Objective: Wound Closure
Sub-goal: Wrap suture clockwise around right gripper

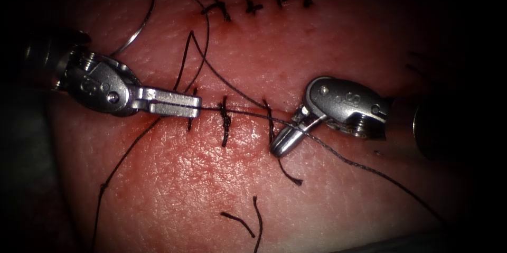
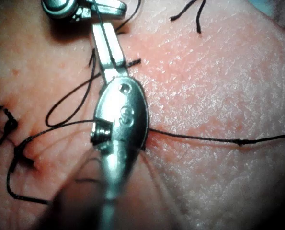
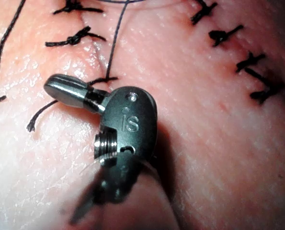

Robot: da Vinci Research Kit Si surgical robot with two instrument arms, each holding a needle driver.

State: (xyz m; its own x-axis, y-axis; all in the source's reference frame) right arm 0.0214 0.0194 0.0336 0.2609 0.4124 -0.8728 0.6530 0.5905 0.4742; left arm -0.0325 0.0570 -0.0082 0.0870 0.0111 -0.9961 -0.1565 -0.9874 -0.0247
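- Plainly, the left arm's steel needle driver (image 1: 195,106) has its jaws pressed together on the taut dark thread (image 1: 237,110) just left of the stitched cut (image 1: 224,121).
- Right arm's rounded steel needle driver (image 1: 285,139) is shut and empty just right of the cut.
- Thin curved silver needle (image 1: 138,31) lies free on the pink tissue (image 1: 200,179), upper left, held by neither tool.

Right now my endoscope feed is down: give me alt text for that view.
The left pincer, shut, holds the thread taut across the stitched cut in the tissue; the right pincer is shut and empty. The needle lies free, upper left.
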